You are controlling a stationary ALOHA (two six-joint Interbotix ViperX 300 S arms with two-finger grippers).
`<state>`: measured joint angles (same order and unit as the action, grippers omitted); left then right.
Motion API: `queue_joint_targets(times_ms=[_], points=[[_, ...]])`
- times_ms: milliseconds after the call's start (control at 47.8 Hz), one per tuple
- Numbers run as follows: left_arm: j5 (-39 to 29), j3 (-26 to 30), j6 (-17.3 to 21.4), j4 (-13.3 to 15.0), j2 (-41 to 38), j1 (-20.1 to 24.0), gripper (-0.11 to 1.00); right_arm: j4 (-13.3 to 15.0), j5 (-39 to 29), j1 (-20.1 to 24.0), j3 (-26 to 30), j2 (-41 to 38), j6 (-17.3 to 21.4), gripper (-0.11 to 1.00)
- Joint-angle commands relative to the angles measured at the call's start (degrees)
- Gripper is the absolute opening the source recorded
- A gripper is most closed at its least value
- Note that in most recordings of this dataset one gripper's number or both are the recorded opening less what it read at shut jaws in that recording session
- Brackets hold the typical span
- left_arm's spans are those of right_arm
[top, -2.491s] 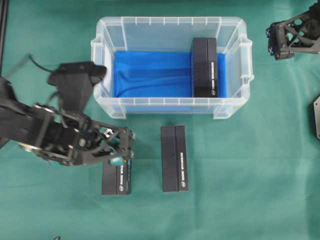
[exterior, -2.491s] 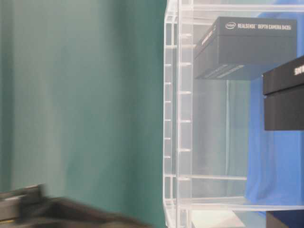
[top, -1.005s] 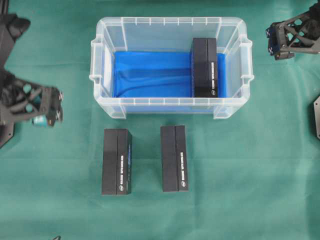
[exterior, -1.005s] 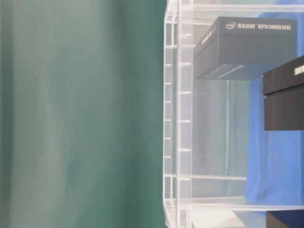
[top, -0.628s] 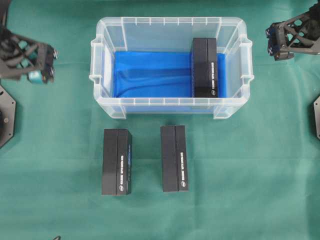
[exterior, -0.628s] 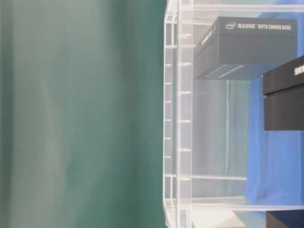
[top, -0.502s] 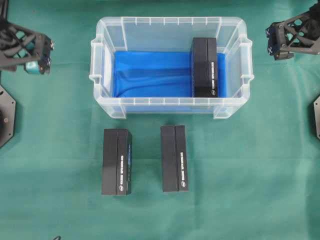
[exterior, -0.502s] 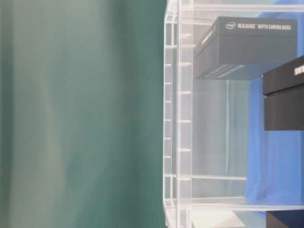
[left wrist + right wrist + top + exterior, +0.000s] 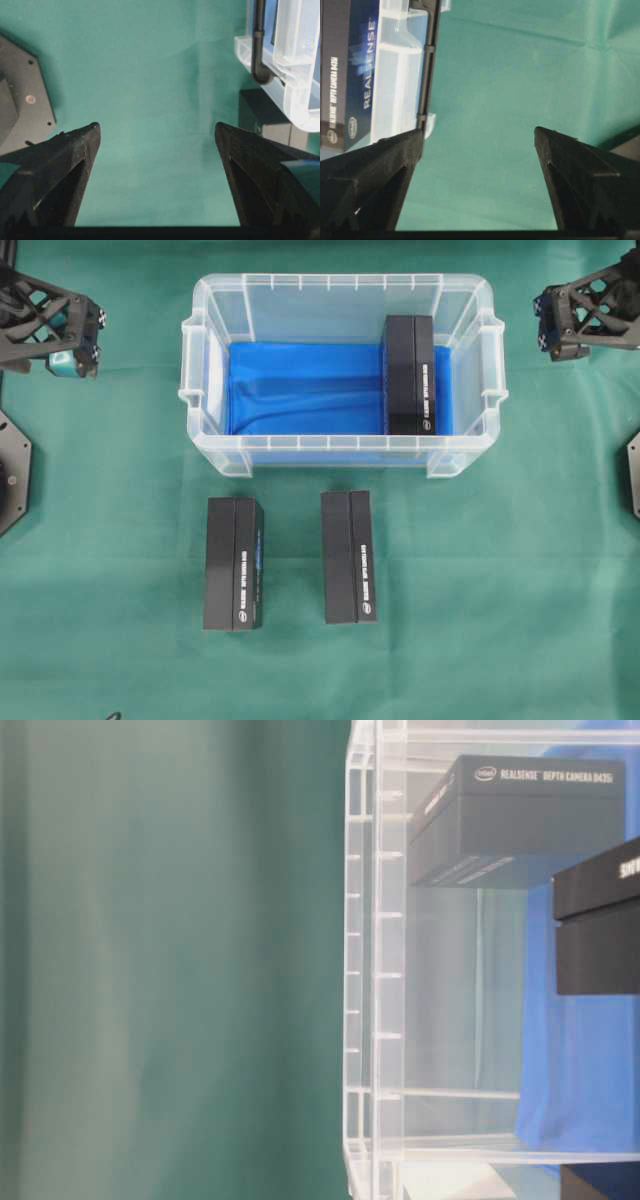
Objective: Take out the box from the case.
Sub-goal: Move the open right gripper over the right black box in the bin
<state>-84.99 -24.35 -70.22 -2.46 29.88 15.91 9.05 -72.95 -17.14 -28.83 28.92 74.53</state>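
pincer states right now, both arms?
Left pincer: open, holding nothing, over bare cloth beside the case.
Right pincer: open, holding nothing.

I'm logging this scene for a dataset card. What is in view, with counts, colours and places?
case: 1, clear plastic, top middle of the overhead view.
blue cloth: 1, lining the case's bottom.
box in the case: 1, black, at the case's right end, on the cloth.
boxes on the table: 2, black, side by side and apart in front of the case, one at left, one nearer the middle.
table cover: 1, green, under everything.
black plates: 2, partly cut off at the left edge and right edge.
left gripper: 1, black, top left, fingers open, empty.
right gripper: 1, black, top right, fingers open, empty.
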Motion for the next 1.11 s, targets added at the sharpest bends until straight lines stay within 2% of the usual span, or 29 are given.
queue_joint_targets(times_ms=[0, 272, 754, 942, 1089], points=[[0.1, 1.3, 0.0, 0.1, 0.1, 0.1, 0.93, -0.4, 1.2, 0.0, 2.0, -0.6, 0.1, 0.91], [0.1, 1.4, 0.0, 0.1, -0.1, 0.2, 0.93, -2.1, 5.1, 1.5, 7.7, -8.0, 0.1, 0.91], [0.4, 1.3, 0.4, 0.0, 0.1, 0.2, 0.93, -2.2, 5.0, 4.9, 23.2, -24.1, 0.1, 0.91], [0.4, 1.3, 0.4, 0.0, 0.1, 0.1, 0.93, -2.2, 4.1, 5.0, 23.9, -25.0, 0.4, 0.91], [0.4, 1.3, 0.4, -0.1, 0.1, 0.1, 0.93, -2.1, 3.2, 5.0, 23.9, -25.0, 1.9, 0.91]])
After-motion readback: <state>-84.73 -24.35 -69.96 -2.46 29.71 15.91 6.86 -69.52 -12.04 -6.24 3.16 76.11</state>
